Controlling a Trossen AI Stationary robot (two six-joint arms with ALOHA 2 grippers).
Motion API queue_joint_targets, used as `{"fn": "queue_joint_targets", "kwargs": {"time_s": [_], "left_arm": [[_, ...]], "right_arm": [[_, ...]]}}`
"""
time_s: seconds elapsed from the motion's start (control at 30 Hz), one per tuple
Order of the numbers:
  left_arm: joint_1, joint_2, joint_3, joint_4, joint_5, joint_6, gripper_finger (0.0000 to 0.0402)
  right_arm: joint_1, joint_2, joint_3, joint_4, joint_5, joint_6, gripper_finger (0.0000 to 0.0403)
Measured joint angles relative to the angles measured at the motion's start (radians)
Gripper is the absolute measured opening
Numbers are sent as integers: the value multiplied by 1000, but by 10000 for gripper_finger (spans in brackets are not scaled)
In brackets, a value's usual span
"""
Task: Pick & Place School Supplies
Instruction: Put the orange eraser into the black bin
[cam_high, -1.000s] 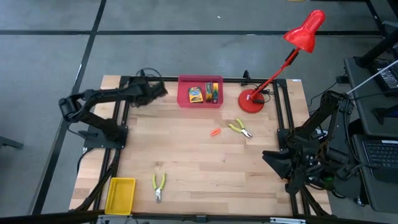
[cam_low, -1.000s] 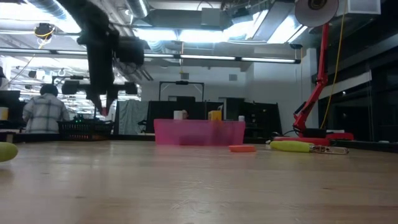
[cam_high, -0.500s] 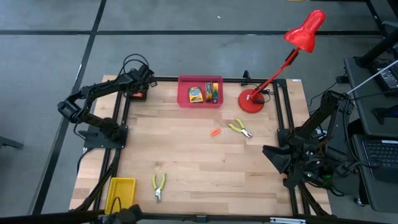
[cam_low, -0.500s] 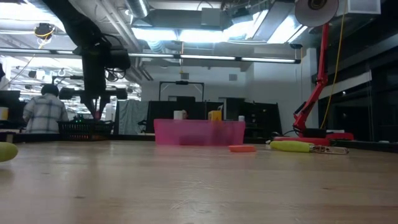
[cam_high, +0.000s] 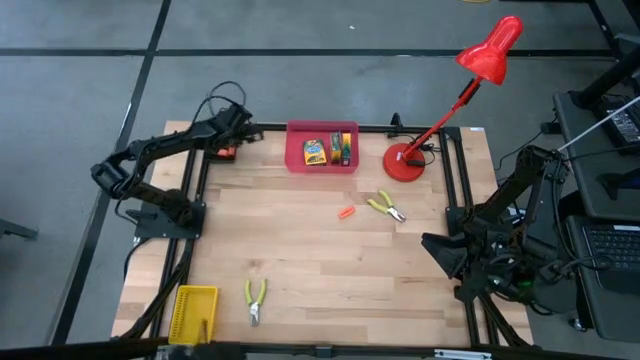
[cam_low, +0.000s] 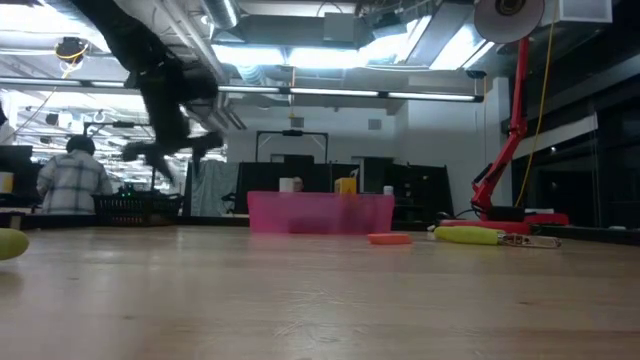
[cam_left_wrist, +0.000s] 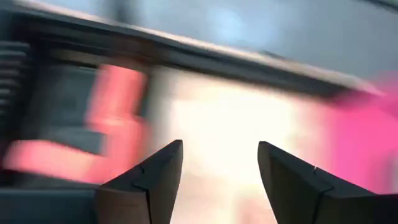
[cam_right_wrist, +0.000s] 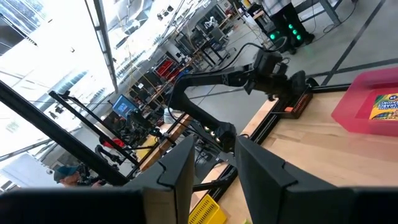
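Observation:
A pink bin (cam_high: 321, 147) at the table's far edge holds a yellow-and-green crayon box (cam_high: 315, 151) and more green and yellow supplies (cam_high: 343, 150). One short orange stick (cam_high: 346, 212) lies flat on the wood in front of the bin; the low view shows this orange stick (cam_low: 389, 238) too. My left gripper (cam_high: 248, 131) hangs open above the far left corner, left of the bin, and touches nothing; in its wrist view nothing lies between my left gripper's (cam_left_wrist: 221, 180) fingers. My right gripper (cam_right_wrist: 214, 180) waits open by the table's right edge.
A dark and orange thing (cam_high: 226, 152) sits by the frame at the far left corner. Green-handled pliers (cam_high: 386, 207) lie right of the stick, and a second pair (cam_high: 254, 300) lies near the front. A yellow tray (cam_high: 193, 312) stands front left, a red lamp (cam_high: 405, 160) far right.
My left gripper has gone from beside the bin toward the table's far left corner, then back a little to the right. Its fingers pointed down and were shut; now they are open and the gripper has tipped upward.

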Motion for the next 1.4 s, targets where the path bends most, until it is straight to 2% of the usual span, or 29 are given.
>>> {"fn": "queue_joint_targets", "kwargs": {"time_s": [0.1,0.2,0.27,0.33,0.4,0.47,0.53,0.67,0.8,1.13,1.4], "left_arm": [[-129,-4,0,88,132,94,196],[-315,-2,0,193,283,218,184],[-462,4,0,245,310,277,178],[-601,14,0,287,241,311,172],[-722,40,0,348,98,345,169],[-812,79,0,410,-42,382,167],[-869,127,1,474,-97,382,167],[-929,229,1,575,-103,310,171],[-971,340,17,716,-135,365,173],[-983,584,226,691,-250,484,174],[-980,684,318,690,-255,514,177]], "right_arm": [[0,0,0,0,0,0,121],[0,0,0,0,0,-1,121],[0,0,0,0,0,-4,121],[0,0,0,0,0,-8,121],[0,0,0,0,0,-8,121],[0,0,0,0,0,-8,121],[1,0,0,0,-6,-8,121],[2,0,0,0,-19,-8,121],[3,3,0,0,-19,-9,121],[4,5,0,1,-38,-4,121],[4,5,0,8,-38,-2,121]]}}
